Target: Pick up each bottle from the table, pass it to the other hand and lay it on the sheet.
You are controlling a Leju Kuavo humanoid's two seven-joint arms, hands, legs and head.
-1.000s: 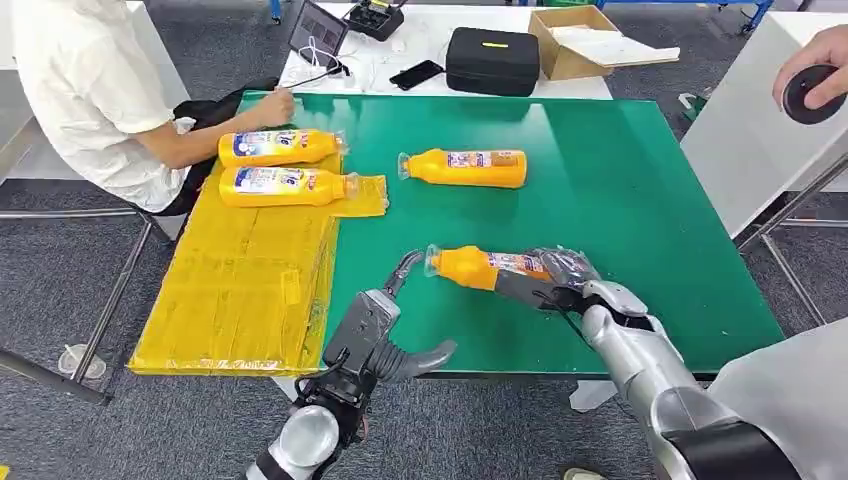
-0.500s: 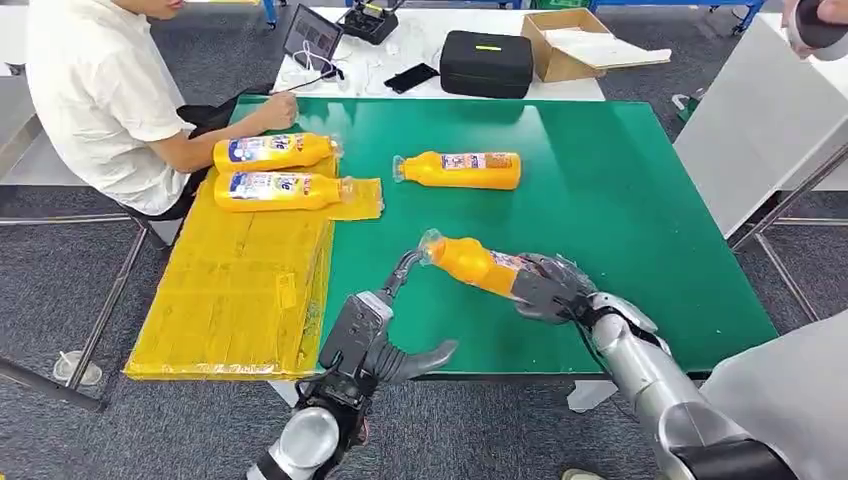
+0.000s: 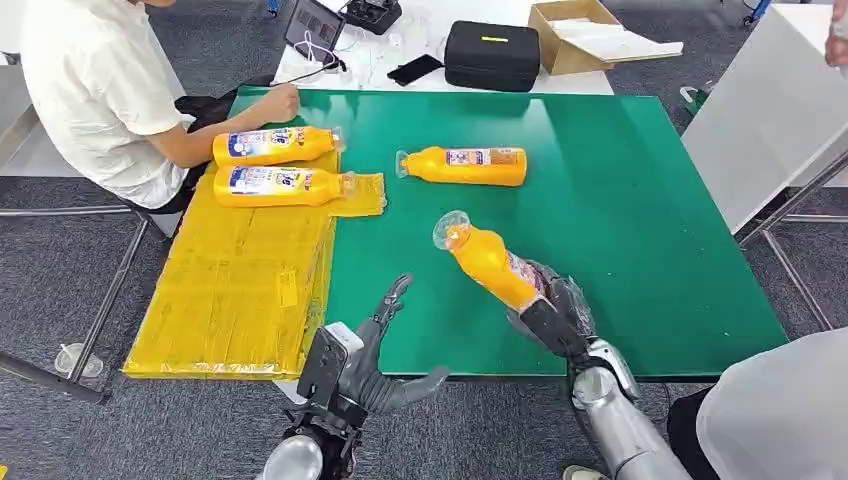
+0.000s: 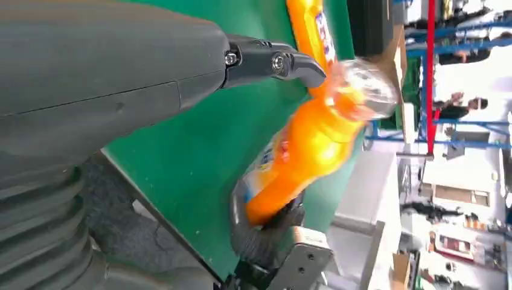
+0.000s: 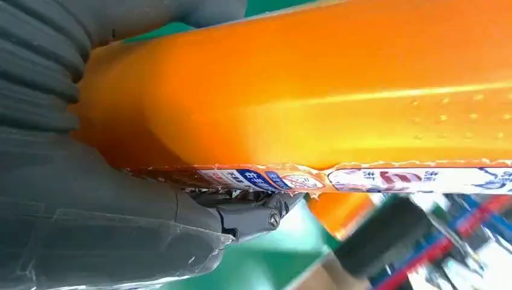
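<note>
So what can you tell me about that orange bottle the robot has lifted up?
The bottle is orange plastic with a clear cap and a blue, white and red label along its side. The right hand grips it by the bottom end, holding it tilted in the air above the green table, cap end up and pointing toward the left hand, which waits open and apart from it.

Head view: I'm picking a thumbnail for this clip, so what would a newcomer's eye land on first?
Most likely the orange bottle that the right hand holds tilted above the green table, cap end up, with the left hand open near the table's front edge. Next, the yellow sheet on the table's left side, with two more bottles lying at its far end beside a seated person.
</note>
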